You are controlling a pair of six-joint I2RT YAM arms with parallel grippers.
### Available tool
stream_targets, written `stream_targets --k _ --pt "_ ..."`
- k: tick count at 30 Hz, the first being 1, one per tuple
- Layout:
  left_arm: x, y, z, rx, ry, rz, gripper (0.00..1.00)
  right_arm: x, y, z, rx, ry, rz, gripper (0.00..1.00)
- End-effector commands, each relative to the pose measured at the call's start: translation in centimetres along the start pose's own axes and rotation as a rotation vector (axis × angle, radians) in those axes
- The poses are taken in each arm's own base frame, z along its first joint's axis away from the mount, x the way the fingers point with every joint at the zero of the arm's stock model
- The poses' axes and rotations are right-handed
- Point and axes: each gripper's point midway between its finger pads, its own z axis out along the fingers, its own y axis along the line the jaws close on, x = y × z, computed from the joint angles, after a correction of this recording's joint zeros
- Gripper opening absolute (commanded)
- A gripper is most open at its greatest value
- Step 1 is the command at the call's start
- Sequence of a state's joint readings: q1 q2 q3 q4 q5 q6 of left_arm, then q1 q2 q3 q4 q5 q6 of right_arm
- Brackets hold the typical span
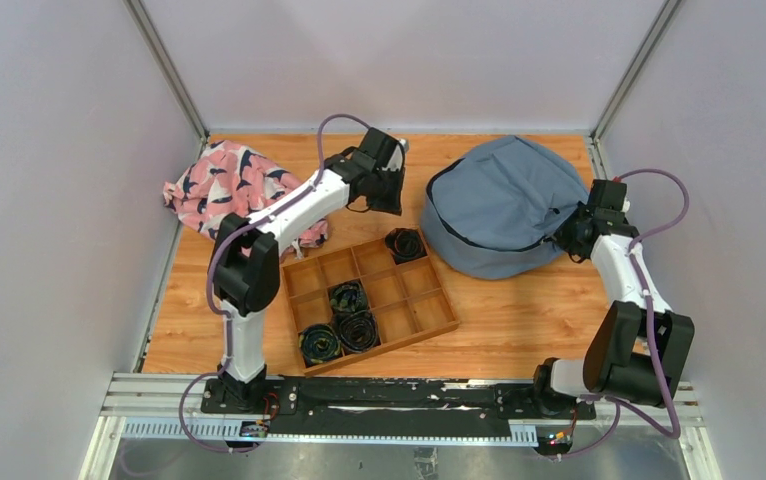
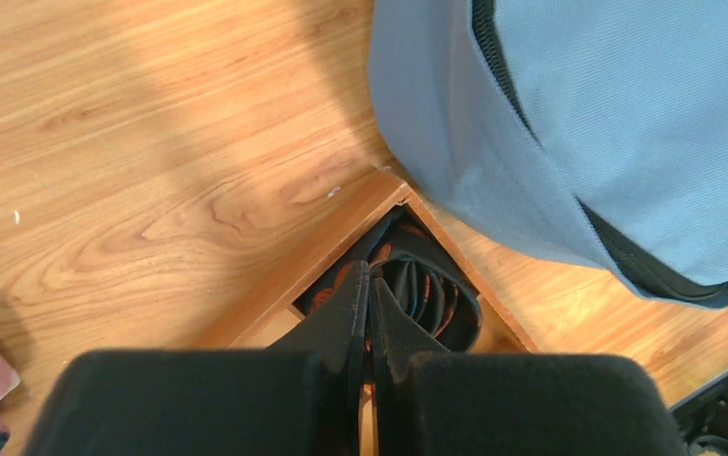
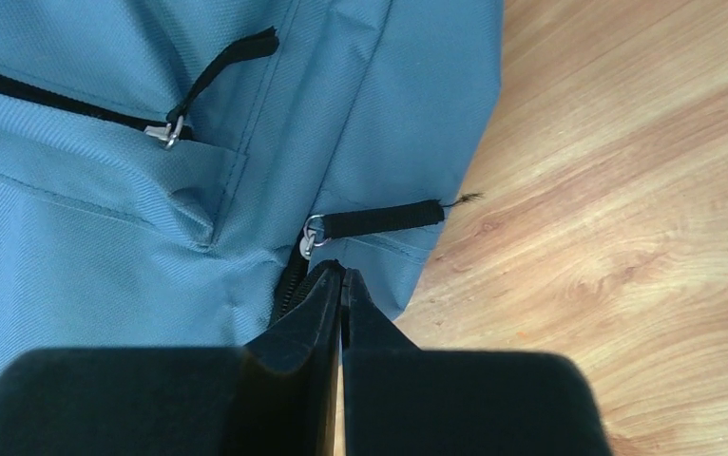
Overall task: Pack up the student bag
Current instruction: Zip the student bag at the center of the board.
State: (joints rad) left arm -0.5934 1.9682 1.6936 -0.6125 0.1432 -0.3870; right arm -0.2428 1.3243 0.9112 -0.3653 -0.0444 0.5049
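Bag sits far right; my right tool is the nearer one, at its right end.
One student bag [image 1: 499, 205] on the worktop [image 1: 519, 320], long axis left-right. Right tool [image 3: 341, 275] fully closed, pinching the bag's zip edge, tip just beside one zip pull [image 3: 379, 220] of two. Left tool [image 2: 370, 285] closed, empty, over the one tray [image 1: 429, 320]: four coiled bundles [image 1: 404, 243]. One pink cloth [image 1: 224, 185].

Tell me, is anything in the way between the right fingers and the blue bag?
No, nothing I can see. The shut right fingers pinch the bag's zip edge, tips beside its zipper pull.
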Motion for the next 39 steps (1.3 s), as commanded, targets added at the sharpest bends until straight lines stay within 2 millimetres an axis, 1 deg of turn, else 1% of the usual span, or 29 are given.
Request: stream_targets --k 1,2,3,4,6,7,8,10,11,13,16,20,23,25,27,30,32,38,39 --pt "-3.5 -3.4 -5.1 -0.034 -0.15 0.106 0.24 -1.4 1.1 -0.6 -0.059 -0.028 0.005 0.0" --pt "-3.4 -3.9 -5.6 -0.091 -0.169 0.14 0.4 -1.4 1.0 -0.6 -0.057 -0.027 0.005 0.0" --pt "-3.0 -4.3 -5.8 -0.14 -0.182 0.17 0.5 -1.3 1.0 -0.7 -0.058 -0.024 0.004 0.0" --pt "-2.4 -5.0 -5.9 -0.169 -0.187 0.19 0.58 -1.3 1.1 -0.8 -0.062 -0.022 0.004 0.0" --pt "-1.8 -6.1 -6.2 -0.214 -0.213 0.209 0.62 -1.2 1.2 -1.1 -0.067 -0.021 0.003 0.0" --pt "-1.7 -6.9 -6.5 -0.227 -0.232 0.222 0.68 -1.2 1.3 -1.2 -0.072 -0.022 0.002 0.0" --pt "-1.8 -7.5 -6.9 -0.246 -0.263 0.234 0.76 -1.3 1.4 -1.3 -0.077 -0.026 0.001 0.0" --pt "-1.9 -9.0 -7.5 -0.256 -0.315 0.256 0.97 -1.7 1.6 -1.4 -0.082 -0.033 0.0 0.0" --pt "-1.8 -9.7 -7.3 -0.245 -0.323 0.252 0.99 -1.9 1.8 -1.5 -0.085 -0.034 0.002 0.0" --pt "-1.2 -10.4 -5.8 -0.203 -0.292 0.214 1.0 -2.2 2.0 -1.6 -0.092 -0.034 0.005 0.0" --pt "-0.2 -10.6 -3.7 -0.176 -0.216 0.115 1.0 -2.4 2.3 -1.9 -0.102 -0.04 0.007 0.0" --pt "-0.7 -10.9 -2.4 -0.139 -0.243 -0.055 1.0 -2.1 2.2 -2.1 -0.104 -0.041 0.001 0.0" --pt "-0.8 -11.8 -1.0 -0.031 -0.25 -0.223 1.0 -1.7 2.2 -2.0 -0.112 -0.029 0.0 0.0" --pt "-0.6 -12.0 0.0 0.008 -0.241 -0.317 1.0 -1.5 2.1 -2.0 -0.116 -0.025 0.001 0.0" --pt "-0.6 -12.3 0.6 0.036 -0.225 -0.381 1.0 -1.3 2.2 -2.1 -0.119 -0.022 -0.001 0.0" --pt "-1.0 -12.5 0.8 0.061 -0.228 -0.44 1.0 -1.2 2.1 -2.3 -0.123 -0.021 -0.007 0.0" --pt "-1.1 -13.0 1.3 0.101 -0.219 -0.469 1.0 -1.1 2.3 -2.6 -0.133 -0.021 -0.017 0.0" --pt "0.5 -12.7 3.3 0.112 -0.182 -0.53 1.0 -0.9 2.4 -3.0 -0.147 -0.019 -0.014 0.0" --pt "0.6 -12.9 3.5 0.134 -0.181 -0.536 0.98 -0.8 2.7 -3.1 -0.161 -0.011 -0.012 0.0"
